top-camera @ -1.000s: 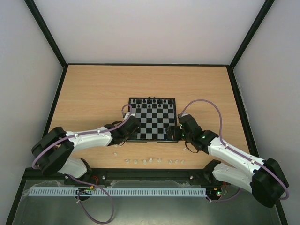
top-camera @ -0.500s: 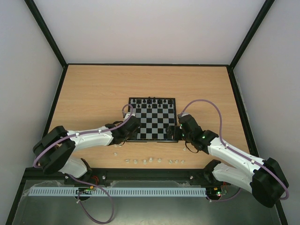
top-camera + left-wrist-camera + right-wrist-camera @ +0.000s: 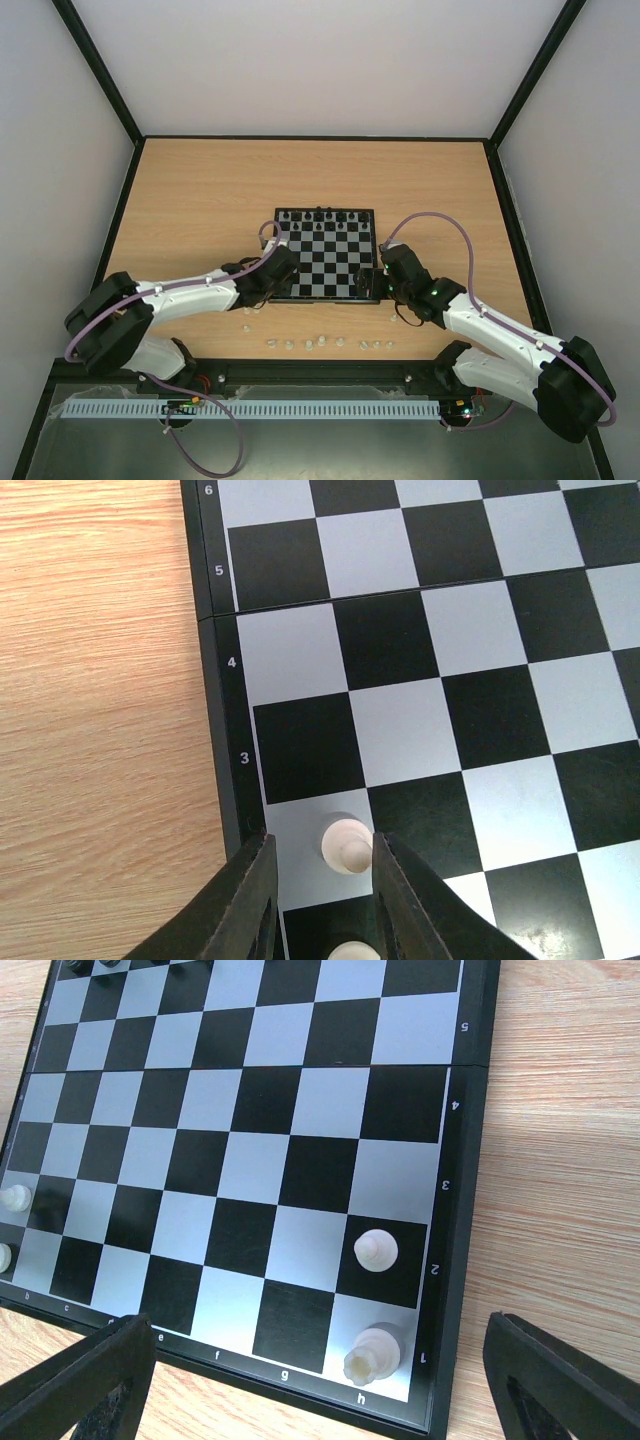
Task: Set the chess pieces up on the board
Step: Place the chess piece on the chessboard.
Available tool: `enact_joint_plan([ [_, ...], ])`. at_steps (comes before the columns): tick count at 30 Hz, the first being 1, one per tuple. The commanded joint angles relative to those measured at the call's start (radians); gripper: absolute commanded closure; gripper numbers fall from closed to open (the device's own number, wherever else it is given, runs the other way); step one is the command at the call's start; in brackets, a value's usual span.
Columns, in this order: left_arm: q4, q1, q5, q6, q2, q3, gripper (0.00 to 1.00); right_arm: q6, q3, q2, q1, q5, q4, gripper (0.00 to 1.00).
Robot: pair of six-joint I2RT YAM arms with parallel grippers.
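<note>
The board (image 3: 325,262) lies mid-table, with black pieces (image 3: 320,215) along its far rows. My left gripper (image 3: 283,270) is low over the board's near left corner. In the left wrist view its fingers (image 3: 250,890) straddle a whitish pawn (image 3: 345,844) standing on the light square of row 2. The pawn sits close to the right finger, with a gap to the left one, so the left gripper (image 3: 322,842) is open. Another white piece (image 3: 352,951) peeks in below. My right gripper (image 3: 315,1328) is wide open at the near right corner, above a pawn (image 3: 376,1251) and a rook (image 3: 374,1353).
Several loose whitish pieces (image 3: 315,343) lie in a row on the wood in front of the board, and one (image 3: 247,325) lies apart to the left. Two white pieces (image 3: 16,1198) stand at the board's far left in the right wrist view. Black frame rails border the table.
The left gripper's jaws have parted a little round the pawn, and the left arm has shifted slightly. The right arm has not moved.
</note>
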Motion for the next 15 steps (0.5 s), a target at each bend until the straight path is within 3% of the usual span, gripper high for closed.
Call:
enact_joint_plan([
  [1,-0.041,-0.01,-0.02,0.001,-0.044,0.025,0.71,-0.003,-0.015,0.001,-0.005,-0.004,0.009,0.1],
  [4,-0.07,-0.01,-0.037,-0.005,-0.089,0.022,0.69,-0.003,-0.016,-0.001,-0.005,-0.004,0.009,0.1],
  [8,-0.152,-0.01,-0.064,-0.047,-0.168,0.009,0.51,-0.003,-0.017,0.0,-0.005,-0.005,0.009,0.09],
  [15,-0.236,-0.011,-0.047,-0.128,-0.326,-0.081,0.41,-0.005,-0.016,-0.003,-0.004,-0.014,0.011,0.09],
])
